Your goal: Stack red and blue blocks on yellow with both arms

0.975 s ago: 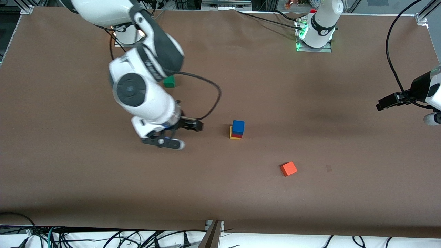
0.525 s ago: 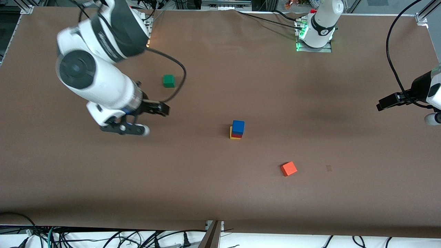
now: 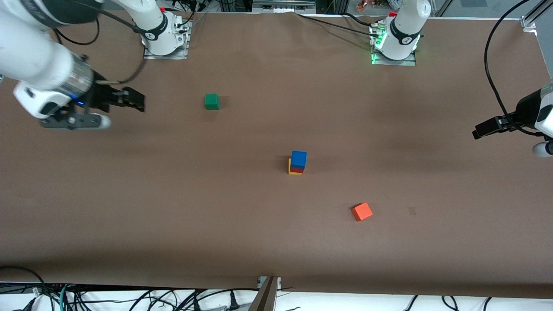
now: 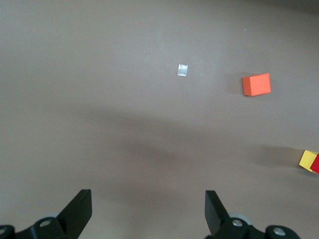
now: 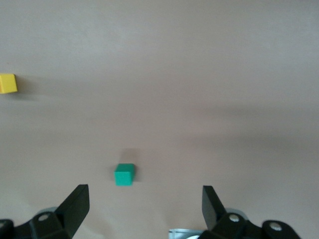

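The blue block (image 3: 298,157) tops a stack, with the red block (image 3: 297,169) under it and the yellow cube (image 3: 290,166) at the bottom, near the table's middle. No gripper touches the stack. My right gripper (image 3: 75,121) hangs open and empty over the right arm's end of the table; its wrist view shows its spread gripper (image 5: 144,206) and the yellow cube (image 5: 7,83) at the frame's edge. My left gripper (image 3: 545,146) waits open over the left arm's end. Its wrist view has the empty gripper (image 4: 148,209), plus slivers of yellow (image 4: 307,159) and red (image 4: 316,165).
A green cube (image 3: 211,101) (image 5: 124,175) lies farther from the front camera than the stack, toward the right arm's base (image 3: 164,43). An orange cube (image 3: 362,211) (image 4: 256,84) lies nearer the front camera, toward the left arm's end. A small tape patch (image 4: 183,70) marks the brown table (image 3: 276,242).
My right arm has swung away from the stack toward its own end of the table, gripper open throughout. The stack and the left arm have not moved.
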`<state>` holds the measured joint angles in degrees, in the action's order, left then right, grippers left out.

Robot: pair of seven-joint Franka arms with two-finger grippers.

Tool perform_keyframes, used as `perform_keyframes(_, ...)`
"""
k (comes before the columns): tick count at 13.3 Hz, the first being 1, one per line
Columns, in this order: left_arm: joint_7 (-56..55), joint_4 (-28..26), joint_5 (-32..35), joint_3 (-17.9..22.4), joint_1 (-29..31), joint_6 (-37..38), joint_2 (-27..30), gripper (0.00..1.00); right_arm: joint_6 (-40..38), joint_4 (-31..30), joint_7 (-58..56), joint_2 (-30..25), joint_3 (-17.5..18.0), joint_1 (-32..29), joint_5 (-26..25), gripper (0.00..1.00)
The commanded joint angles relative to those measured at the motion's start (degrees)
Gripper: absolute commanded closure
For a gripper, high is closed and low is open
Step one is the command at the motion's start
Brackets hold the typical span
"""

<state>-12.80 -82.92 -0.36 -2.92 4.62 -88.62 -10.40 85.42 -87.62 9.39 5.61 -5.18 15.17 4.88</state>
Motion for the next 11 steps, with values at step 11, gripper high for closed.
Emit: perform_keyframes(11, 0.76, 1.27, -1.31, 0.02, 0.30, 0.21, -0.94, 0.00, 1.94, -3.78, -8.16, -4.46, 0.35, -2.51, -2.69, 0.00)
